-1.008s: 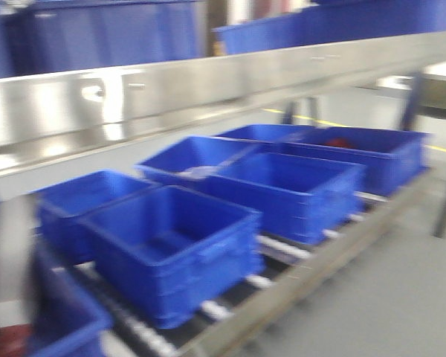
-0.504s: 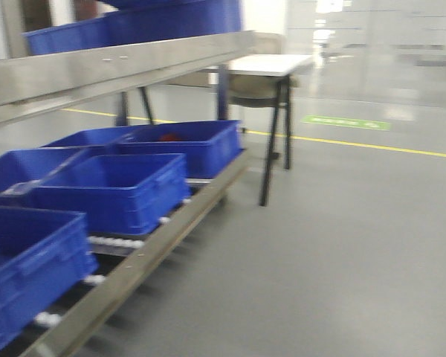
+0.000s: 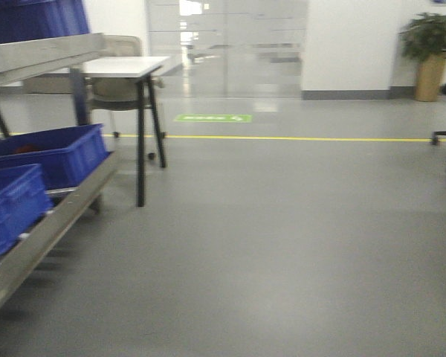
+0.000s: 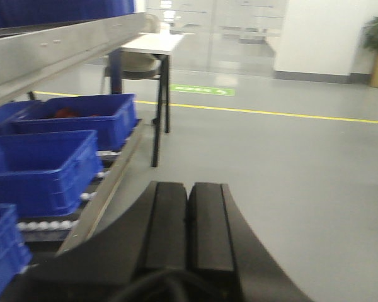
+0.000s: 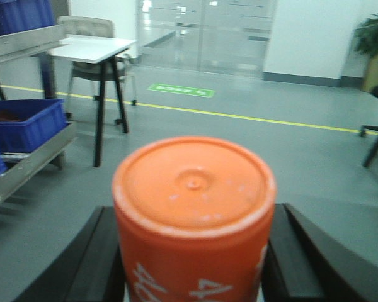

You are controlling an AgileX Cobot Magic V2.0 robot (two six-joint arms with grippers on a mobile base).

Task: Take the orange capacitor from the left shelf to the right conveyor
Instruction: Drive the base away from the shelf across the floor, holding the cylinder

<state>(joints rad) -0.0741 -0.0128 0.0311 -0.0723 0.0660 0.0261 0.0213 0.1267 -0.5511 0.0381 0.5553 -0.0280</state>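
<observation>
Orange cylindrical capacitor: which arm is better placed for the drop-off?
Right. The right gripper is shut on the orange cylindrical capacitor; the left gripper is shut, holding nothing.

matte black jaws with flat rectangular pads (image 4: pixel 167 226) and smoothly curved, perhaps plastic, outer sides

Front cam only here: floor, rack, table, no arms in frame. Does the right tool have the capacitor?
Observer: Yes. The right wrist view shows the orange capacitor held in the right tool, with a black finger on either side and its flat top toward the camera.
Operator: Left tool carrying anything?
Observer: No. The left wrist view shows the left tool shut, with its pads pressed together and nothing between them.
Operator: Any marking to confirm the part?
Observer: There are white digits on its side at the bottom edge of the right wrist view. Only a 4 reads clearly.
</observation>
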